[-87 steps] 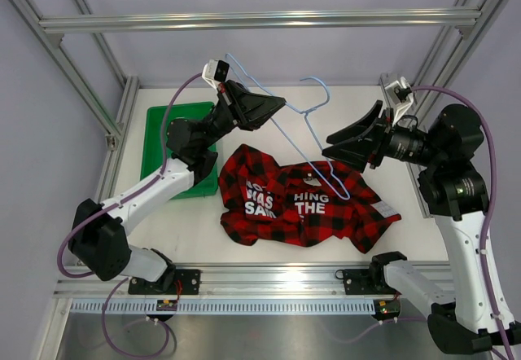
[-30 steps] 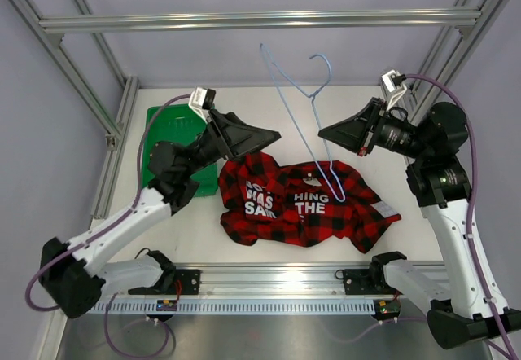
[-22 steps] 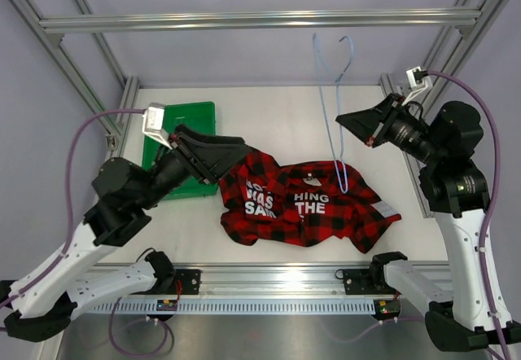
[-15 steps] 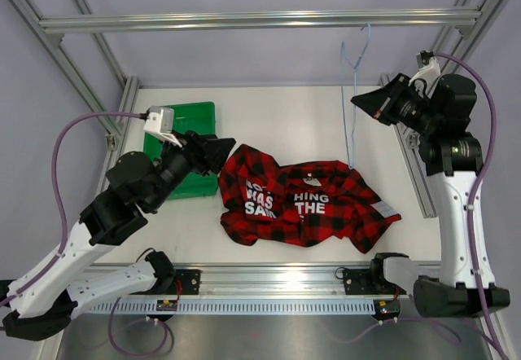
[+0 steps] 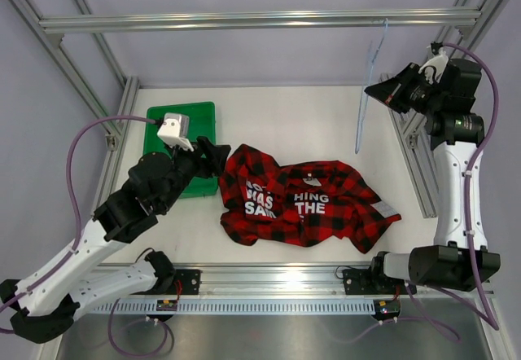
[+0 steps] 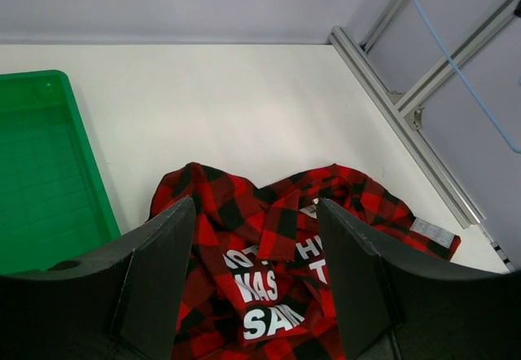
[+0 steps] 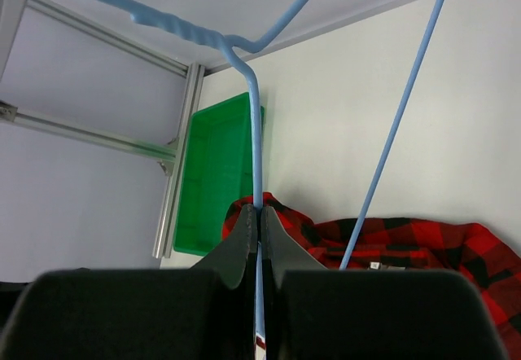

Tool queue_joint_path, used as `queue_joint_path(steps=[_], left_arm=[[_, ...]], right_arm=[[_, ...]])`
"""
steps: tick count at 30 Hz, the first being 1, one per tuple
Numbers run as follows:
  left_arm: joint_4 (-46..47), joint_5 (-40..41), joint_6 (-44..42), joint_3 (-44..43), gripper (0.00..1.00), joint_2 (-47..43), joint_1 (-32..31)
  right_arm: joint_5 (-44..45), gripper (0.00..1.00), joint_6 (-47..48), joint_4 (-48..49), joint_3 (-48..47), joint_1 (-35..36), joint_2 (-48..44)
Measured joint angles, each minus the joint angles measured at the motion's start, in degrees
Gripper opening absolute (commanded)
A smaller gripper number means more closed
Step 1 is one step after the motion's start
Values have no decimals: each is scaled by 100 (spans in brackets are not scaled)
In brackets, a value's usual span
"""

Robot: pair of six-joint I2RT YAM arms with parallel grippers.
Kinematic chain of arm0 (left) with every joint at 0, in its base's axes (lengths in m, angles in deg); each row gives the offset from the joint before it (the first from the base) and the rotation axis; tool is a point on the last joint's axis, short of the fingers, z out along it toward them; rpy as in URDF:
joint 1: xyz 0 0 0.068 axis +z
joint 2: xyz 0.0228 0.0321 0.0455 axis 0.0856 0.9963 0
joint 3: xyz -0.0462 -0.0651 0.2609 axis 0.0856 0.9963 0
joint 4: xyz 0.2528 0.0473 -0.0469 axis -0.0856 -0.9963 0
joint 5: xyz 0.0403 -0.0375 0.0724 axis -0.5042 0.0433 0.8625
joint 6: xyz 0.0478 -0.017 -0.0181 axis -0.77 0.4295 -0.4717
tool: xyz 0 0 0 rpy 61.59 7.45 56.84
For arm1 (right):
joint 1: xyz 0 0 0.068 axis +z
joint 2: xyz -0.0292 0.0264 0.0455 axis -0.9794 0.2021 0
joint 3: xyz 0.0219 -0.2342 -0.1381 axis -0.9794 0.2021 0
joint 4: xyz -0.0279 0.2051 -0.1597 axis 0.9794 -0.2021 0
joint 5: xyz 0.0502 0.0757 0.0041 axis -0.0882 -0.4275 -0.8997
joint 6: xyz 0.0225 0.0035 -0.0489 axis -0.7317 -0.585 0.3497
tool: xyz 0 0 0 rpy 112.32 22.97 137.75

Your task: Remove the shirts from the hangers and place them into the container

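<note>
White table [image 5: 293,120]: plaid shirt [image 5: 305,205], green tray [image 5: 159,144] on it.

Bright even light, soft faint shadows, no glare, sharp overhead view, close dark fingers [image 6: 163,270] slightly blurred

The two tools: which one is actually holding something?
The right tool, pinched shut on the light-blue hanger; the left tool stands open by the plaid shirt, gripping nothing.
</note>
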State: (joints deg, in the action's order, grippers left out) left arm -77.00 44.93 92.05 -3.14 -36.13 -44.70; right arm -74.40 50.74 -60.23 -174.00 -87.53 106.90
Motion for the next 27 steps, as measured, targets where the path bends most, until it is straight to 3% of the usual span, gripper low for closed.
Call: queue_joint_path(steps=[9, 17, 27], left_arm=[[136, -181, -4, 114, 66, 149, 114], [227, -247, -9, 114, 68, 181, 166], [212, -264, -24, 140, 70, 94, 297]], right_arm=[[2, 0, 50, -109, -409, -28, -293], [-13, 0, 94, -216, -1351, -33, 354], [55, 0, 131, -387, -1399, -90, 1093]])
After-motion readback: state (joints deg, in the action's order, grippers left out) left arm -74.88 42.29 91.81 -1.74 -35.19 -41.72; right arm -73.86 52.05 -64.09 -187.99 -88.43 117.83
